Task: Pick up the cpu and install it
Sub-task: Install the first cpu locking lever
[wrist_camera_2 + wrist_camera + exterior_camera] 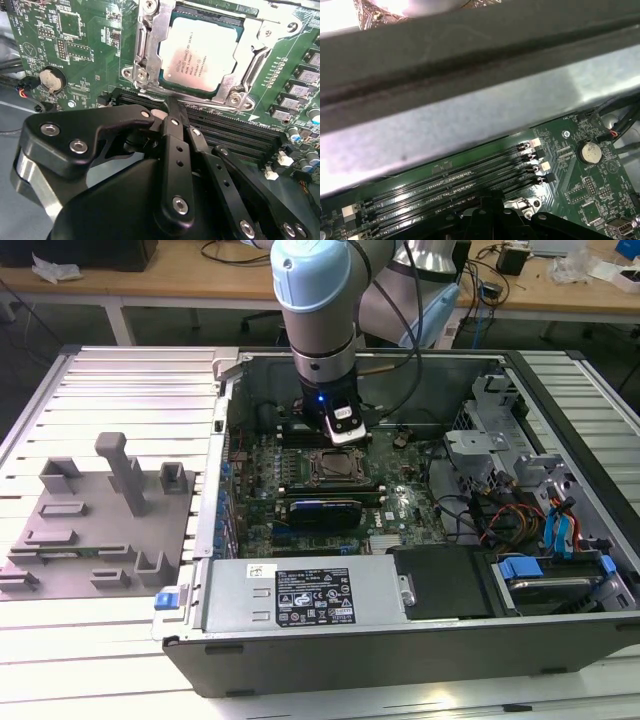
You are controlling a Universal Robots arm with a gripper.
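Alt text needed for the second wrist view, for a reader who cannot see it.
The cpu, silvery-topped, sits in the metal-framed socket on the green motherboard. The black tool hangs just beside it over the dark memory slots. A round coin battery lies off to one side.

A lab: open computer case (420, 540) on slatted table (110, 380), cluttered workbenches (180, 280) behind.

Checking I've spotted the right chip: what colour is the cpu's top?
Pale silvery-white metal with dark print; the cpu shows best in the second wrist view, sitting in its socket.
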